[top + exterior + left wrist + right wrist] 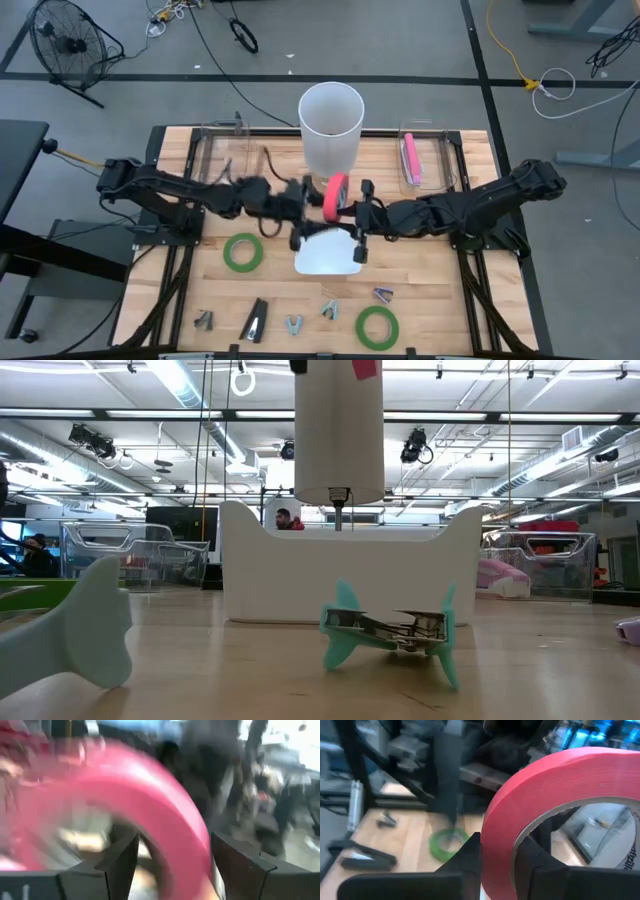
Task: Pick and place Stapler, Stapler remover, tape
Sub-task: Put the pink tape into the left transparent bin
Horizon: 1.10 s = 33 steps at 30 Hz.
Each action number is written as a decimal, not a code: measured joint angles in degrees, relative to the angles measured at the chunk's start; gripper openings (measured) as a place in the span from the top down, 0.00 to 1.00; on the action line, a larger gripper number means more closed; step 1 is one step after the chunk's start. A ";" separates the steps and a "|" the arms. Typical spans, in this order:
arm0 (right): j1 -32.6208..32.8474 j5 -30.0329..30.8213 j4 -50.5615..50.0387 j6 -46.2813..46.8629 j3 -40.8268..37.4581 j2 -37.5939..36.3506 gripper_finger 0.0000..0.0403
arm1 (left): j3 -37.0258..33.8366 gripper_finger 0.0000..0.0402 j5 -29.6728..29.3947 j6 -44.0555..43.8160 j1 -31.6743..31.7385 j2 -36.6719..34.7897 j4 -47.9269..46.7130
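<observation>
A red tape roll (335, 198) stands on edge in the air above the white tray (325, 262), between my two grippers. My right gripper (499, 857) comes from the table's right and is shut on the roll (560, 795). My left gripper (175, 865) comes from the table's left and is open. One of its fingers (120, 862) is inside the ring and the other (240, 865) is outside the band (185, 830). Whether they touch the roll, I cannot tell. My right gripper pinches the roll's band (497, 827), with one finger (470, 855) outside the ring and one finger (532, 857) inside it. The fingers come about level from the table's right. The roll is lifted clear of the tray and stands on edge.
A tall white cup (331, 125) stands just behind the roll. A pink stapler (410, 160) lies in a clear bin at the far right. A green tape roll (243, 252) (376, 326), a black stapler (256, 320) and several staple removers (330, 308) lie near the front edge; another green tape roll lies farther back on the left.
</observation>
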 joint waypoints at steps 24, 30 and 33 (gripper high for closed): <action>-1.27 -5.07 -4.38 3.77 0.22 0.46 0.87 | -0.07 0.45 -0.91 1.45 0.10 0.03 4.36; -1.22 -4.82 -5.88 4.30 0.16 0.62 0.87 | 0.02 0.49 -1.05 0.98 0.21 -0.11 3.95; -0.96 -5.21 -4.89 3.54 0.08 0.63 0.87 | 0.02 0.62 -0.67 0.30 0.20 -0.11 3.92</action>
